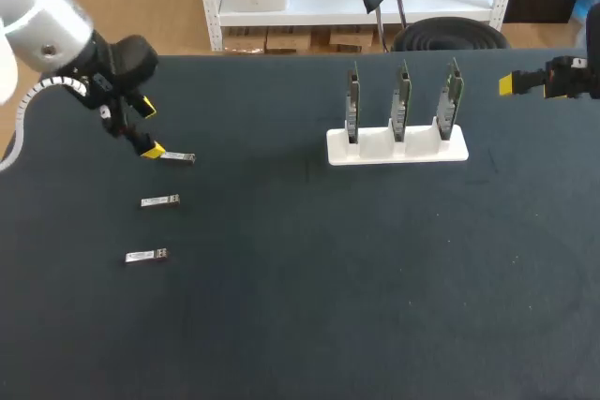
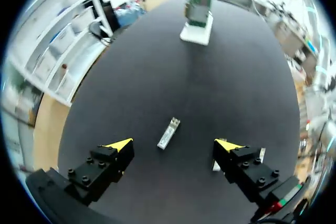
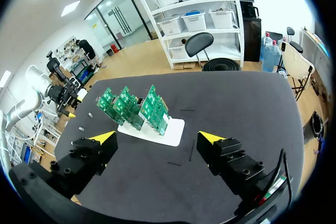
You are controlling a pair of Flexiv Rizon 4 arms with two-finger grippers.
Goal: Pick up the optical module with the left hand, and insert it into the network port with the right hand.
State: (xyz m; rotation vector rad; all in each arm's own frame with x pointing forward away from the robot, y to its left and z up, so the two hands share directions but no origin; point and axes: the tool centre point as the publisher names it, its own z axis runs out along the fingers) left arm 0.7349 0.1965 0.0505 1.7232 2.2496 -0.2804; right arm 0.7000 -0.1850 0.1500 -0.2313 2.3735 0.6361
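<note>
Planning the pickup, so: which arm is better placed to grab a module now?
Left. Its open claw hovers right over a module; the right claw is far off, past the rack of boards.

place: robotics lab | evidence: robot arm [image 1: 42, 21], circuit boards [image 1: 401, 98] in stand [image 1: 397, 148], black table [image 1: 300, 306]

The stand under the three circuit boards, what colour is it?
The stand is white; the head view shows it best.
</note>
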